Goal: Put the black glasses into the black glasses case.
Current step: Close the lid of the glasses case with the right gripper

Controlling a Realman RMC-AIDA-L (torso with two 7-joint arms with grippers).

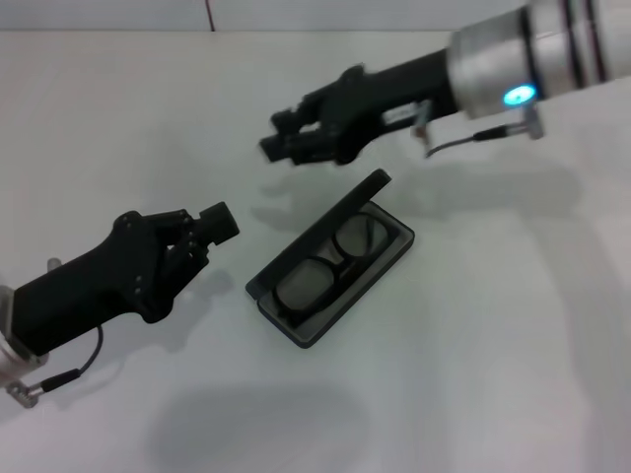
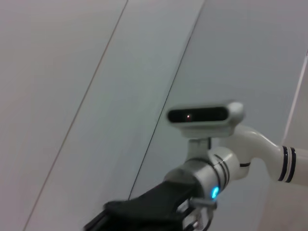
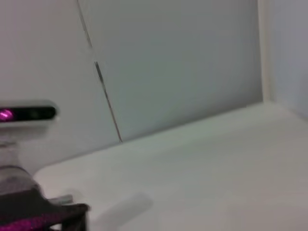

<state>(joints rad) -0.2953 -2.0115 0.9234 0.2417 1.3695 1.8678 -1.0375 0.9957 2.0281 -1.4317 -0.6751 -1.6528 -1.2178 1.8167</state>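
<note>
The black glasses case [image 1: 296, 330] lies open at the middle of the white table, set diagonally, its lid [image 1: 325, 222] raised along the far-left side. Inside it the black glasses [image 1: 330, 264] lie folded, lenses up. My right gripper [image 1: 270, 136] hovers just beyond the lid's far end, apart from it, fingers slightly parted and holding nothing. My left gripper [image 1: 221, 223] sits left of the case, a short gap away, shut and empty. In the left wrist view the right arm [image 2: 144, 211] shows, but neither the case nor the glasses do.
The white table [image 1: 493, 374] spreads on all sides of the case. A wall with a thin seam [image 1: 209, 14] runs behind the table's far edge. The right arm's wrist camera [image 2: 204, 114] appears in the left wrist view.
</note>
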